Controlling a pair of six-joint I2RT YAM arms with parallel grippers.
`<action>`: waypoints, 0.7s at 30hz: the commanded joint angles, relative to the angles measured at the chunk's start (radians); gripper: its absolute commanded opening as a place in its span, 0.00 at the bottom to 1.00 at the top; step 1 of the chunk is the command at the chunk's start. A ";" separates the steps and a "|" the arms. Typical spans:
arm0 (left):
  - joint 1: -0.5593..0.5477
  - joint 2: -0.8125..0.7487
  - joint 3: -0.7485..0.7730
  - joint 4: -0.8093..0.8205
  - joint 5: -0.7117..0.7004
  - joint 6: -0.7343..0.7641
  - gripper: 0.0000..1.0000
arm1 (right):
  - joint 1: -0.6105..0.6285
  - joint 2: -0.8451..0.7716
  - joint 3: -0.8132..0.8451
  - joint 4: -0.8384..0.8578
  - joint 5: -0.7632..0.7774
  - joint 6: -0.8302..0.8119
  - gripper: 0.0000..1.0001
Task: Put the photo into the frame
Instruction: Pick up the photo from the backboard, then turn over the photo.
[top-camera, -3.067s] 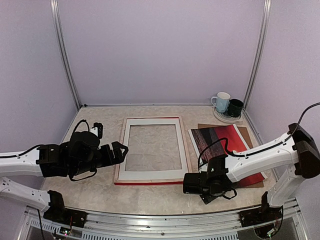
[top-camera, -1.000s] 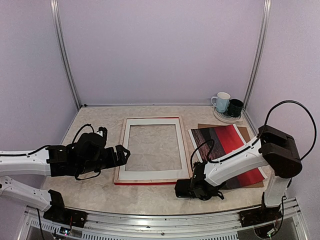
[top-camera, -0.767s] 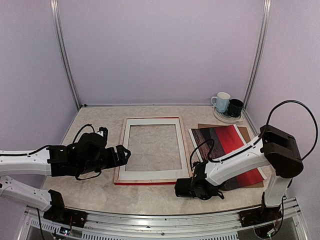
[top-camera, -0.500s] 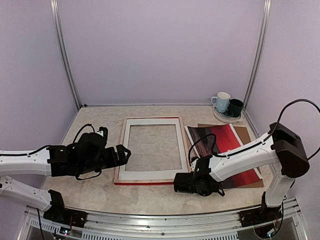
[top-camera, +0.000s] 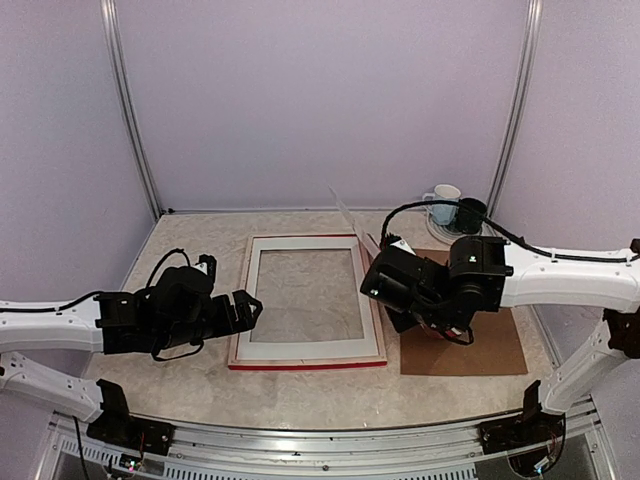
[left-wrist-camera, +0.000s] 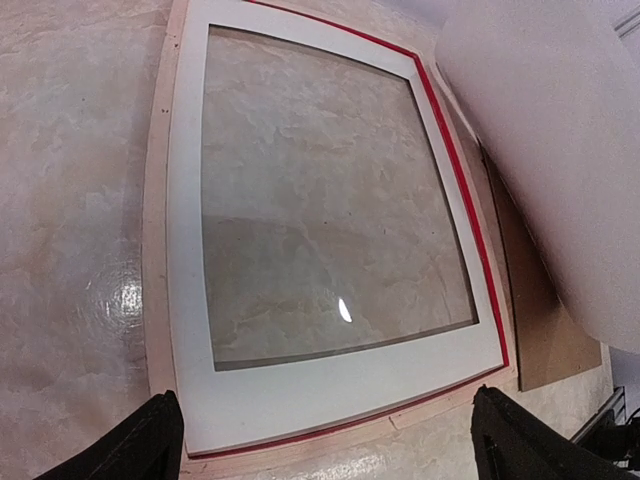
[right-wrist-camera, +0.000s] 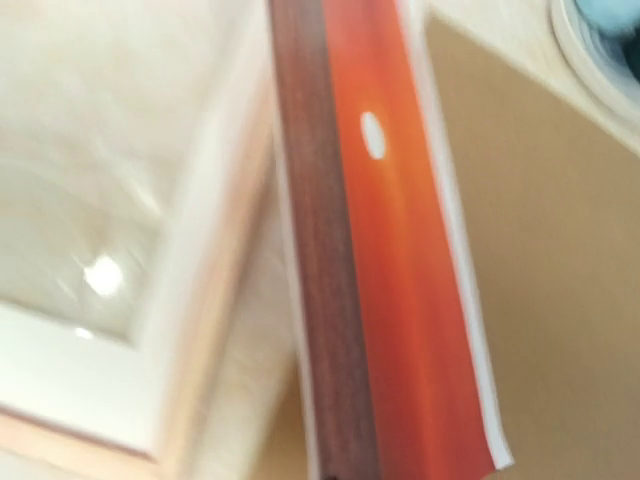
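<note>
Grips tilted photo in clamped right claw, left claw wide, empty; might sag, slip, snag frame.

frame: flat on the table, dead centre.
photo: up off the table, tilted on edge, above the gap between frame and backing board.
backing board: flat, right of the frame.
plate: far right corner, behind the board.
mugs: two, side by side on the plate.
left gripper: at the frame's left edge.
</note>
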 joint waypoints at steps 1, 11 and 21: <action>0.006 0.000 -0.024 0.024 -0.005 -0.007 0.99 | -0.036 -0.057 0.077 0.186 -0.057 -0.163 0.00; 0.006 -0.102 -0.061 -0.011 -0.064 -0.043 0.99 | -0.088 -0.046 0.268 0.540 -0.211 -0.342 0.00; 0.007 -0.210 -0.105 -0.060 -0.106 -0.084 0.99 | -0.289 -0.220 -0.198 0.941 -0.479 0.066 0.00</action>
